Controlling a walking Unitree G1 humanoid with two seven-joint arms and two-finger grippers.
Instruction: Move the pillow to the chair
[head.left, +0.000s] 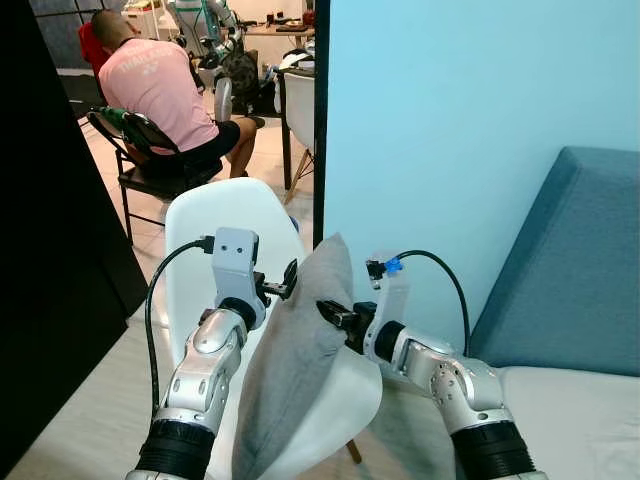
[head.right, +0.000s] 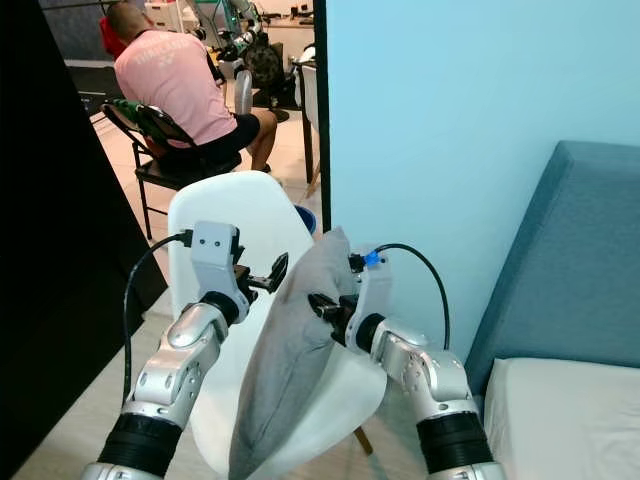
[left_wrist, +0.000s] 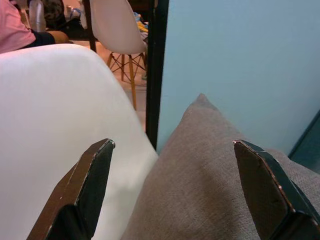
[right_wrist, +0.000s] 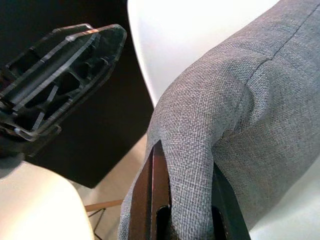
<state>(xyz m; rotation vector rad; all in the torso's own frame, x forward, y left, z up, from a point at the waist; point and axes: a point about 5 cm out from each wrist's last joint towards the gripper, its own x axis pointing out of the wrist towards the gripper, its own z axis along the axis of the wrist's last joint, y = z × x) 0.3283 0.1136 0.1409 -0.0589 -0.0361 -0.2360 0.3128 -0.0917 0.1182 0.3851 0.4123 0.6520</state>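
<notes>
A grey pillow (head.left: 295, 370) stands on edge on the seat of a white shell chair (head.left: 200, 215), its top corner pointing up. My right gripper (head.left: 332, 315) is shut on the pillow's right edge; in the right wrist view the fabric (right_wrist: 240, 115) is folded and pinched in the right gripper (right_wrist: 185, 170). My left gripper (head.left: 283, 283) is open at the pillow's upper left side. In the left wrist view its fingers (left_wrist: 90, 185) stand wide apart, with the pillow (left_wrist: 210, 175) and the chair back (left_wrist: 55, 105) beyond them.
A light blue wall (head.left: 470, 130) rises right behind the chair. A blue sofa (head.left: 570, 270) with a pale seat is at the right, and a black panel (head.left: 50, 250) at the left. Farther back a person in a pink shirt (head.left: 150, 80) sits near another white chair (head.left: 300, 105).
</notes>
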